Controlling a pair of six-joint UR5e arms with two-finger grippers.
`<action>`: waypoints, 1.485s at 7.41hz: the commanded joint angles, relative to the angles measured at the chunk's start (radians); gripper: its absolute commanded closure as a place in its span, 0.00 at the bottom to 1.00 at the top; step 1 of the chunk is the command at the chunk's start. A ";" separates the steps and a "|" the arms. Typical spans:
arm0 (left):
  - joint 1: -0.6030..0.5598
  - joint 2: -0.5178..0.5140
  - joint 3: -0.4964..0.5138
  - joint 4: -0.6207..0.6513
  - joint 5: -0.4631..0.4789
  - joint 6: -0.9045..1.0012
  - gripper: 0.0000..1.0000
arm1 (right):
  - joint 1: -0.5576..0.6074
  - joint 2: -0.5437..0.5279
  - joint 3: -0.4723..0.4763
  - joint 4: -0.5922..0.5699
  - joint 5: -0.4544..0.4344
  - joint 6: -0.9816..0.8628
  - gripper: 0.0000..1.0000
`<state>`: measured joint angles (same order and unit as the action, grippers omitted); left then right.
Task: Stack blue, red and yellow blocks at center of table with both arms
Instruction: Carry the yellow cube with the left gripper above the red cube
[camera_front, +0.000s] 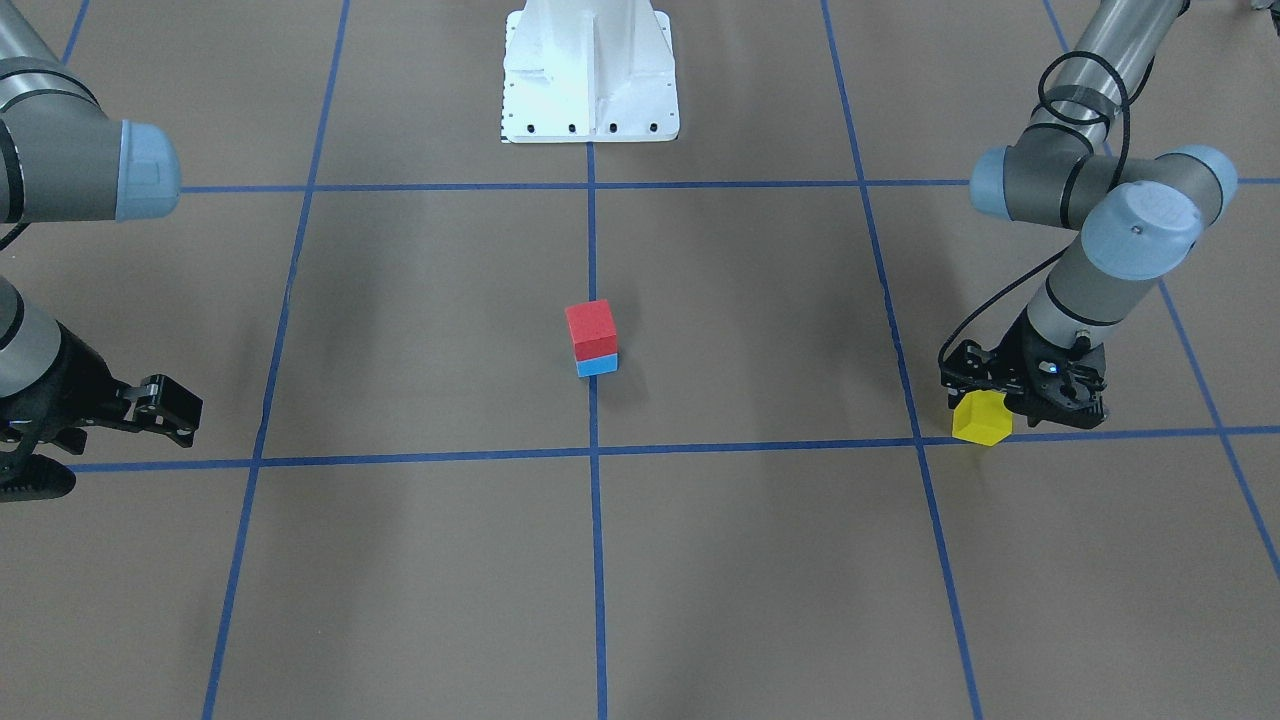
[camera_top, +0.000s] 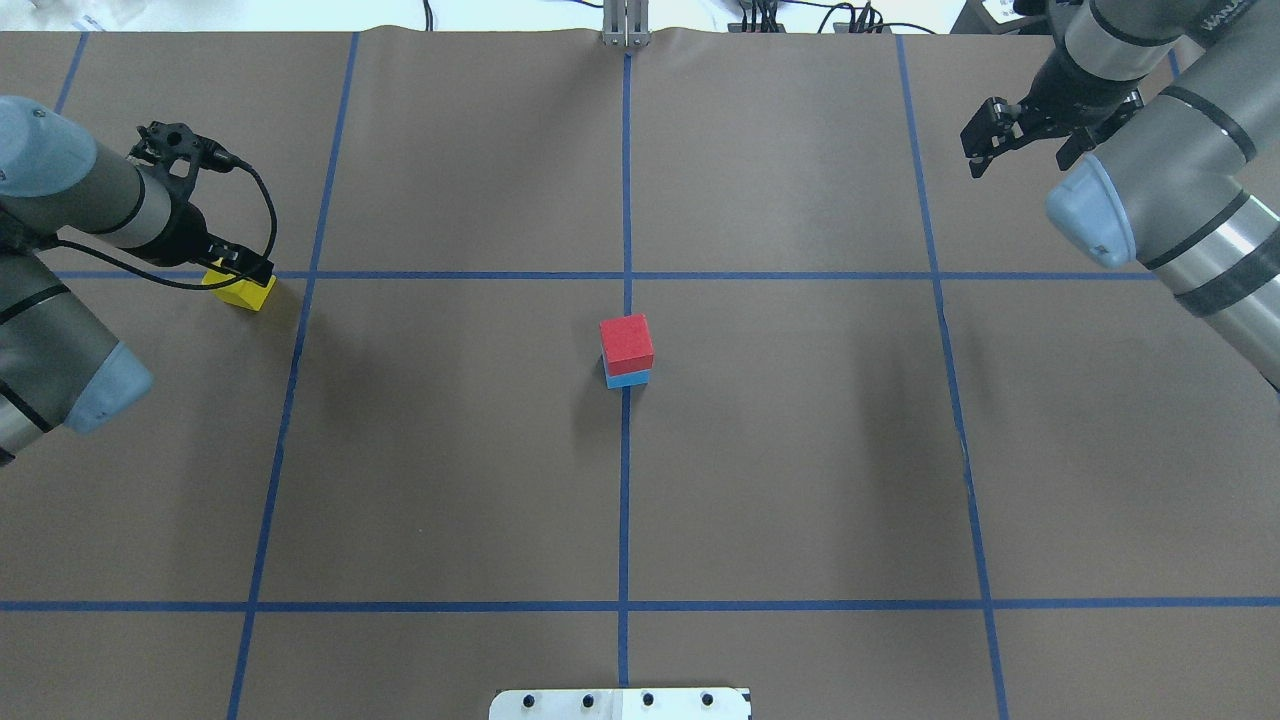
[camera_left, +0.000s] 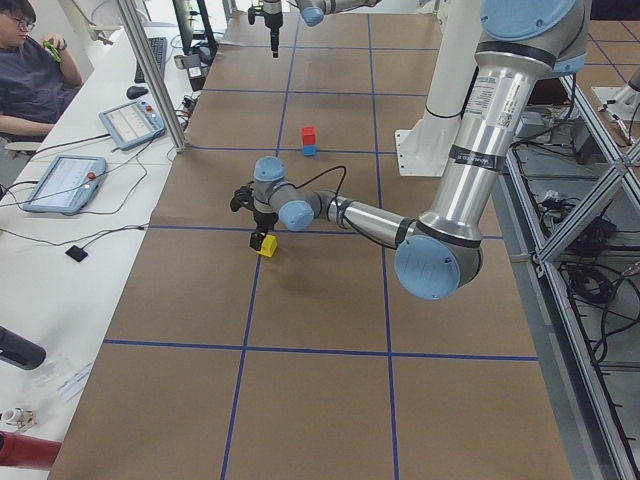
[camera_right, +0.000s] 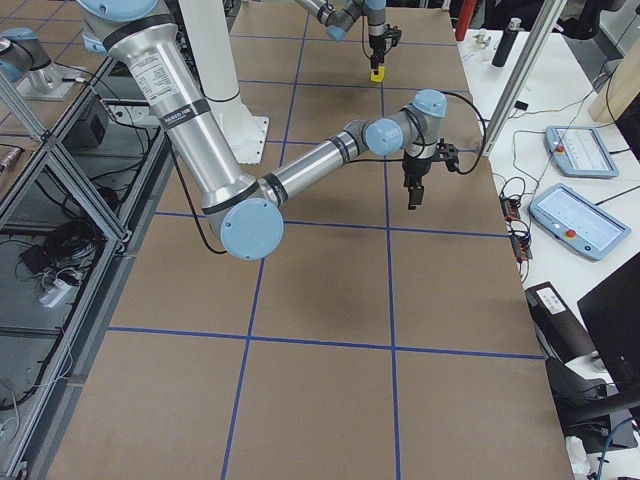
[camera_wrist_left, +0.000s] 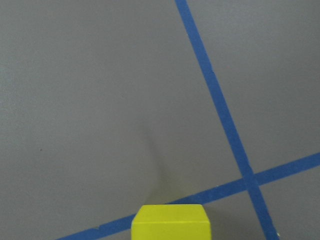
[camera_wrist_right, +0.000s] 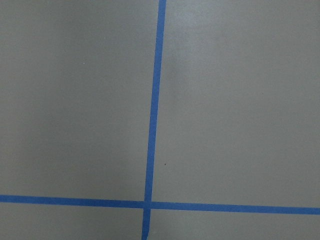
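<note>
A red block (camera_front: 590, 328) sits on a blue block (camera_front: 597, 366) at the table's center, on the middle blue line; the stack also shows in the overhead view (camera_top: 627, 343). My left gripper (camera_front: 1005, 412) is far out on my left side, open just over a yellow block (camera_front: 982, 418), which sits on the table near a blue line crossing. The yellow block fills the bottom of the left wrist view (camera_wrist_left: 171, 221). My right gripper (camera_front: 180, 415) is open and empty, far out on my right side, above bare table.
The white robot base (camera_front: 590, 70) stands at the table's robot-side edge. Blue tape lines divide the brown table (camera_top: 800, 450) into squares. An operator sits at a side desk with tablets (camera_left: 30, 70).
</note>
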<state>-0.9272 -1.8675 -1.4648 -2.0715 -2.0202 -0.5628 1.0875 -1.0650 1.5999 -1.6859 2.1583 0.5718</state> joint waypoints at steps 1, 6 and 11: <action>0.001 -0.019 0.052 -0.044 0.000 -0.009 0.00 | 0.000 -0.001 0.000 0.000 0.000 -0.001 0.01; -0.028 -0.022 0.002 0.025 -0.103 -0.049 1.00 | 0.000 0.000 0.000 0.000 -0.002 -0.001 0.01; -0.101 -0.261 -0.345 0.780 -0.186 -0.131 1.00 | 0.000 0.004 0.000 0.000 0.000 -0.001 0.01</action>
<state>-1.0262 -2.0575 -1.7221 -1.4735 -2.2017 -0.6331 1.0876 -1.0617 1.5999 -1.6858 2.1579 0.5711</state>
